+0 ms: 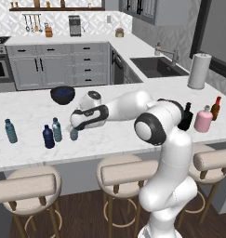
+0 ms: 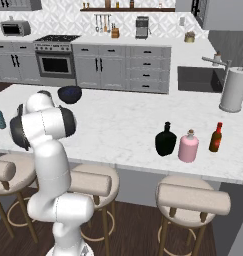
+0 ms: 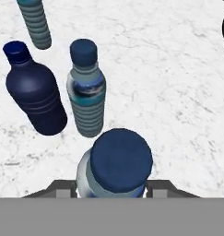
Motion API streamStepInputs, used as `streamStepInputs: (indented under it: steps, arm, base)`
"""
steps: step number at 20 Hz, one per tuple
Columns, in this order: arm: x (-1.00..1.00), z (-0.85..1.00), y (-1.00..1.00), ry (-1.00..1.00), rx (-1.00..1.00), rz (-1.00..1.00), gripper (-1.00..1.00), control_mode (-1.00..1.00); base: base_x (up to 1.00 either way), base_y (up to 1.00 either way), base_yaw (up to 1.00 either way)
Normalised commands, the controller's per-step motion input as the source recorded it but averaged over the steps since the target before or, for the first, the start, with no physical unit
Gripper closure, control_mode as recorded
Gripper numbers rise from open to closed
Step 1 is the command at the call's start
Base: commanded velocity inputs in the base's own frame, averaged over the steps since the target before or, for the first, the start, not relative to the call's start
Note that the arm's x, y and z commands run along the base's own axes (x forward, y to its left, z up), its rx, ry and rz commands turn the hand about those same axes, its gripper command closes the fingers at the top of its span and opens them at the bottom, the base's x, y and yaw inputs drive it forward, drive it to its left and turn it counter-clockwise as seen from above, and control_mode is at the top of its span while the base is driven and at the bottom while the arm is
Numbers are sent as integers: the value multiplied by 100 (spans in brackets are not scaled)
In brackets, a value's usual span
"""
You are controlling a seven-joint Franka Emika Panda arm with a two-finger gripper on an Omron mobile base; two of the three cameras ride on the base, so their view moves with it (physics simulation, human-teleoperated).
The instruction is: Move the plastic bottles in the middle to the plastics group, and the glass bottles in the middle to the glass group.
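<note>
Gripper [image 3: 114,191] pinching slim pale blue-capped plastic bottle [image 3: 115,168], standing it just beside second pale bottle [image 3: 87,90] and opaque navy bottle [image 3: 34,92] on white marble counter [image 3: 178,101].

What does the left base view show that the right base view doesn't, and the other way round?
Left base: gripper closed on a water bottle, beside a second water bottle and the navy bottle. Right base: microwave. Both: black flask, pink bottle, red-brown bottle, paper-towel roll, dark bowl, teal bottle.

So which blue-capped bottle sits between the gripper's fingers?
The pale water bottle closest to the hand camera; the other pale bottle and navy bottle stand free beyond it.
</note>
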Motion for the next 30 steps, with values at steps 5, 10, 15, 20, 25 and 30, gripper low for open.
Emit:
streamStepInputs:
  steps: [5, 10, 15, 20, 25, 30]
  arm:
    - [-16, 0, 24, -2, -3, 9, 100, -100]
    - [-2, -1, 29, 0, -1, 11, 100, -100]
    - [0, -9, 7, 0, 0, 6, 100, -100]
    - [0, -25, 0, 0, 0, 2, 100, -100]
    - [0, -23, 0, 0, 0, 2, 100, -100]
    - [0, -4, 0, 0, 0, 1, 100, -100]
  base:
    - [0, 0, 0]
    - [0, 0, 0]
    - [0, 0, 0]
    - [0, 0, 0]
    - [0, 0, 0]
    - [0, 0, 0]
